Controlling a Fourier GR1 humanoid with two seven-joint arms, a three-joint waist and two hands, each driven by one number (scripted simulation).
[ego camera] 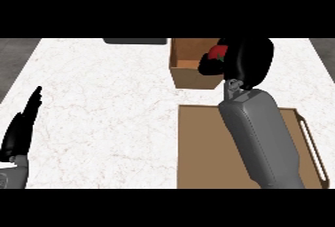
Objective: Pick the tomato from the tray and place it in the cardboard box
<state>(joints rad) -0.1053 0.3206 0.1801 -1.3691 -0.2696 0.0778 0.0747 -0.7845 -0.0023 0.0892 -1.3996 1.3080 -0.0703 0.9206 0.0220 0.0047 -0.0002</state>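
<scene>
Over the brown cardboard box [193, 80], the round red tomato [215, 53], judged light and soft-skinned, is gripped around its sides by the black right hand [248, 57].

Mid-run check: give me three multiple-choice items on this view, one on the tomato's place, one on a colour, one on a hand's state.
1. Where is the tomato? A on the tray; B over the cardboard box, in the right hand; C in the left hand.
2. The tray's colour? A brown; B blue; C white.
3. The left hand is: A curled round the tomato; B open, resting at left; C flat on the tray.
Answers: B, red shows in curled fingers above that box; A, brown floor; B, straight fingers point up.
</scene>
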